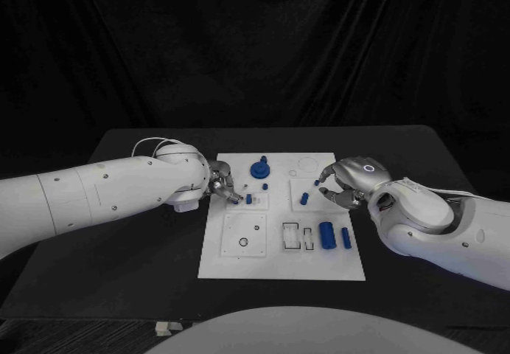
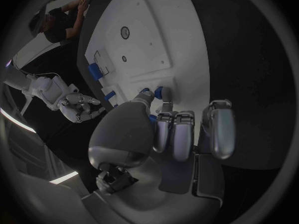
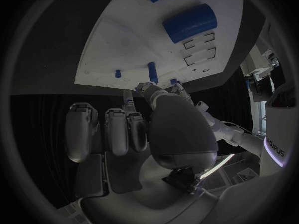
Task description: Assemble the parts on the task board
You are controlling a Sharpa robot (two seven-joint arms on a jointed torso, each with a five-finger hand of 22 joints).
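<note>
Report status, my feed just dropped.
Left hand pinching a small blue part over the task board. Right hand open, hovering. Nothing obstructing.

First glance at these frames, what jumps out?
The white task board in the middle of the black table, dotted with small blue parts. Both silver hands sit at its far half: left hand at the left edge, right hand at the right, by a blue peg.

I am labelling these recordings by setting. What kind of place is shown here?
Probably a robot test lab or demo booth, not a home or factory floor. A black table stands before black drapes, and a white task board with small blue parts lies between the two robot hands.
</note>
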